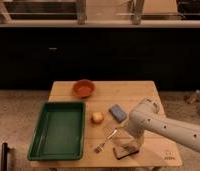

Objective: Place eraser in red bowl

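**Eraser at the front edge, gripper directly over it**

A light wooden counter (130, 92) carries everything. On its left side lies a green rectangular tray (40, 150), its long side running front to back, with nothing visible inside.

Behind the tray's far right corner, near the back edge of the counter, sits the red bowl (84, 88). It is small, round and orange-red, lighter orange inside, and stands apart from the other things.

Just right of the tray, about mid-depth, is a small round yellowish thing (97, 117), perhaps a fruit. In front of it a metal fork (106, 141) lies at a slant, tines toward the front left.

Right of the round thing and behind the fork's handle rests a blue-grey rectangular pad (118, 112), turned at an angle.

The eraser (122, 151) lies flat near the front edge of the counter, just right of the fork and well apart from the bowl. It is a small rectangular block with a tan-brown top and a dark base and edges.

The gripper (129, 145) is right above the eraser's right part, at the end of the white arm (168, 127) that reaches in from the right. Whether its jaws are open or closed on the eraser cannot be told.
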Tool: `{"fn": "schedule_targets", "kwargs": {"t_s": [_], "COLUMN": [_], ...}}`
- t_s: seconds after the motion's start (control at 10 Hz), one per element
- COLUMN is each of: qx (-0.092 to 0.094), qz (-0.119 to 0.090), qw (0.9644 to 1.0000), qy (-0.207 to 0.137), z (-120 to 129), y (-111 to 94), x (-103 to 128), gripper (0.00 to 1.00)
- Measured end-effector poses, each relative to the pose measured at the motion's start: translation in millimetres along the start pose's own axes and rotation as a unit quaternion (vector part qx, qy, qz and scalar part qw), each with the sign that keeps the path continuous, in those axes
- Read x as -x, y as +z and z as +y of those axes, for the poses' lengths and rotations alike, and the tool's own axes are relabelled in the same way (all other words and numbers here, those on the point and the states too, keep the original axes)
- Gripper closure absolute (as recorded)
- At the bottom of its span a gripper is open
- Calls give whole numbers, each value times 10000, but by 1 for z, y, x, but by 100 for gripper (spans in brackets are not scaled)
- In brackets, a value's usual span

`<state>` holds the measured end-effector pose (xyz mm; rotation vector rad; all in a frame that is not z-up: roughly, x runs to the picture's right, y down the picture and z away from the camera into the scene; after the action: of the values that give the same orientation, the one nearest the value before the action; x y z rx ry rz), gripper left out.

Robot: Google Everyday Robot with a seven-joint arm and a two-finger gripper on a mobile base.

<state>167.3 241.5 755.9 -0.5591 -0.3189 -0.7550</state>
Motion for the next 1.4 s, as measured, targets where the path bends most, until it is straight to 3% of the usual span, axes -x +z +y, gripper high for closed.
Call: {"fn": "schedule_targets", "kwargs": {"t_s": [0.3, 0.7, 0.9, 1.4], "qx": [12, -187, -273, -510], "qz": [-52, -198, -382, -820], "qw": [10000, 9989, 9969, 9888], "qy": [70, 377, 625, 1137], "z": [4, 32, 41, 28], "y": [6, -3, -3, 2], "x": [0, 11, 15, 33], "gripper": [20, 20, 20, 20]}}
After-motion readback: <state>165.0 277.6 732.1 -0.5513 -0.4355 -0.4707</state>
